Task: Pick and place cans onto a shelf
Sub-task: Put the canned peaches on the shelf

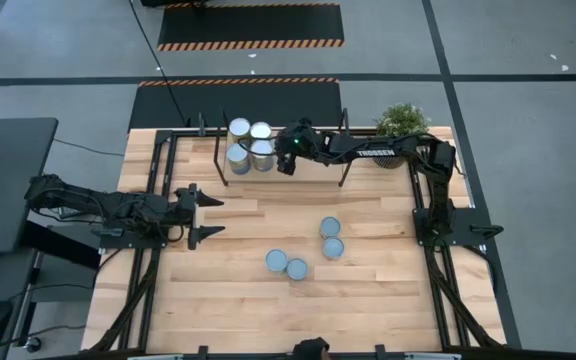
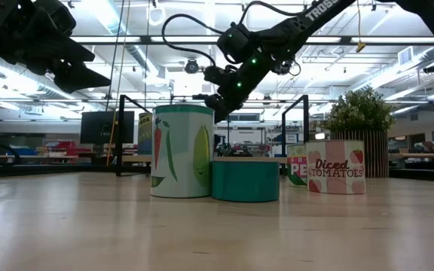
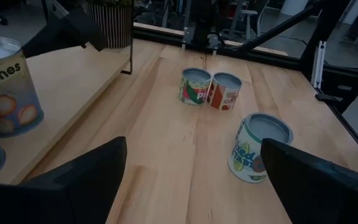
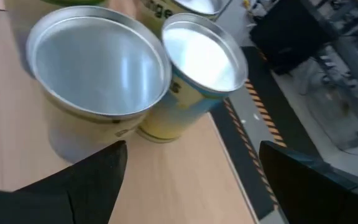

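Four cans (image 1: 250,142) stand in a cluster on the shelf (image 1: 342,126) at the table's far edge. Four more stand on the tabletop: a pair (image 1: 331,237) right of centre and a pair (image 1: 287,265) nearer me. My right gripper (image 1: 282,160) is open and empty over the shelf, just right of the shelf cans. Its wrist view shows two silvery can tops (image 4: 101,59) ahead of the spread fingers (image 4: 191,149). My left gripper (image 1: 200,215) is open and empty above the table's left side, pointing toward the tabletop cans (image 3: 210,88).
A potted green plant (image 1: 401,122) stands at the shelf's right end. Black metal uprights (image 1: 345,160) frame the shelf. The nearest strip of the wooden tabletop (image 1: 298,315) is bare.
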You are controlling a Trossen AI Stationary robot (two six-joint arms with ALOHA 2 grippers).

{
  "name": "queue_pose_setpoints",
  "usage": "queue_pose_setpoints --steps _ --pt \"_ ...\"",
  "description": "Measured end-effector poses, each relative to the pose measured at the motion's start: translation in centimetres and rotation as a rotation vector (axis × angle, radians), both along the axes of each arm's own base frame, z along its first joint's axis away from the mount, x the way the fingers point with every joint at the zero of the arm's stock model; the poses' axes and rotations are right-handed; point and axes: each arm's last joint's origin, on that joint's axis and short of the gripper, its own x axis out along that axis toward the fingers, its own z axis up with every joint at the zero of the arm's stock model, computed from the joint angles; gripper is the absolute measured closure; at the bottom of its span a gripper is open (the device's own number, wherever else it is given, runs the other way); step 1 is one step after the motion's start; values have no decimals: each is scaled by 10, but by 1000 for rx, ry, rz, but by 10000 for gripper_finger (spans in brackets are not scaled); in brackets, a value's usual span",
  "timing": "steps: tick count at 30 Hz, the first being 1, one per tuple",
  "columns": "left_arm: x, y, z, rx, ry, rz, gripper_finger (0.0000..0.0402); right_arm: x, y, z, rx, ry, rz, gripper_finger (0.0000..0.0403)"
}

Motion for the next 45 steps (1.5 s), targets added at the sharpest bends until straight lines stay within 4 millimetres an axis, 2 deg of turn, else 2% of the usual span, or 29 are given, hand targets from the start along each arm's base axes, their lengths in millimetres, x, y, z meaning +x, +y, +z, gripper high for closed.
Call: queue_pose_setpoints --steps 6,10,16,20,27,31,36,40,45 --pt "0 0 0 0 0 0 26 0 2 -1 33 -5 30 30" --pt "0 0 0 0 0 0 26 -2 -8 3 -25 -36 -61 30" --pt "0 0 0 0 0 0 26 -3 -20 8 18 -122 22 30" --pt "0 0 0 1 0 0 26 -3 -21 6 68 -124 94 30" --pt "0 0 0 0 0 0 26 -7 -21 2 43 -51 24 30" --pt "0 0 0 0 1 0 26 -7 -10 -4 83 14 34 30" --pt "0 0 0 3 1 2 26 3 18 -6 104 42 140 30" --pt "0 0 0 3 0 12 26 15 39 1 30 -14 221 30" --pt "0 0 0 -20 -3 18 26 23 53 8 -96 -41 213 30"
